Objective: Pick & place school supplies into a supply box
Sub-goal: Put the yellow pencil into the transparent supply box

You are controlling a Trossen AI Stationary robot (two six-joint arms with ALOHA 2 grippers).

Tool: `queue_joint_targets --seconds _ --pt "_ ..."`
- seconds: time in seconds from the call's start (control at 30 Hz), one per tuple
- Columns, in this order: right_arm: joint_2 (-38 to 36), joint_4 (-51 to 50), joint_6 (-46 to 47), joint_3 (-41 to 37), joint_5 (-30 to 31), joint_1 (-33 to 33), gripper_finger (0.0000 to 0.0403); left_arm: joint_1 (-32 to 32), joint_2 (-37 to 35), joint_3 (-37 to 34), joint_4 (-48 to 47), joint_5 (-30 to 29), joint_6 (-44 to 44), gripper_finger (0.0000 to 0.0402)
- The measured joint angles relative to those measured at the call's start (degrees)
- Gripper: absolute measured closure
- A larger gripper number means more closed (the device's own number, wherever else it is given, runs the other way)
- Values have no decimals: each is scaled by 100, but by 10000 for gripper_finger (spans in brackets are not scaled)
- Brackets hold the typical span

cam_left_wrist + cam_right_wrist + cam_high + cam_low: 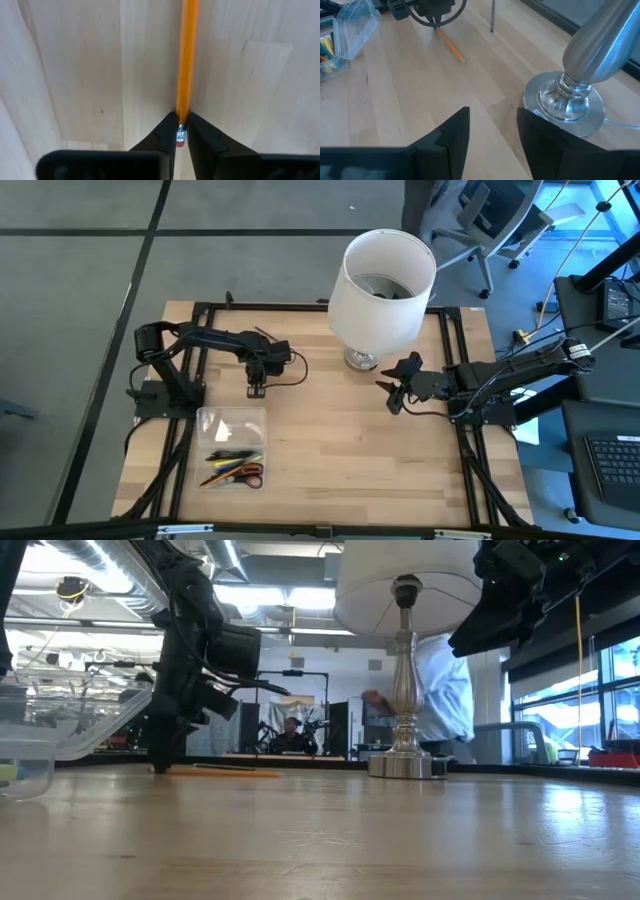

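My left gripper (257,388) stands at the table's middle left, fingers pointing down and shut on an orange pencil (186,55) that lies on the wood. The right wrist view shows the same pencil (451,47) below that gripper. The clear supply box (232,448) sits toward the near edge with its lid (354,22) open. It holds several pencils and pens and the red-handled scissors (250,473). My right gripper (492,125) is open, raised above the table beside the lamp base, touching nothing. My left gripper pinches the orange pencil at its eraser end (180,134) between the two fingertips (165,132). It comes from above, fingers pointing down at the table. The pencil runs away from the fingers, lying flat on the wood (225,771).
A tall lamp with a white shade (382,285) and a silver base (565,102) stands at the far middle of the table, close to my right gripper. Bare wood (350,450) lies between the box and the right arm. A person (440,690) shows behind the table.
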Motion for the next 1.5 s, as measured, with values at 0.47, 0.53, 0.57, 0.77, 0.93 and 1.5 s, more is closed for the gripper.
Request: queue_joint_targets --seconds 0.47,0.53,0.57,0.77,0.93,1.5 --pt "0 2 2 0 -6 0 236 0 2 2 192 81 -50 320" --pt "0 2 1 0 -5 0 236 0 2 2 212 90 -57 314" --pt "0 2 1 0 -7 0 236 0 2 2 218 92 -57 311" --pt "0 0 0 0 -9 0 236 0 2 2 271 106 -55 296" --pt "0 0 0 0 -9 0 236 -1 2 2 330 60 101 294" --pt "0 -24 -2 0 -11 0 236 -6 0 2 448 36 101 392"
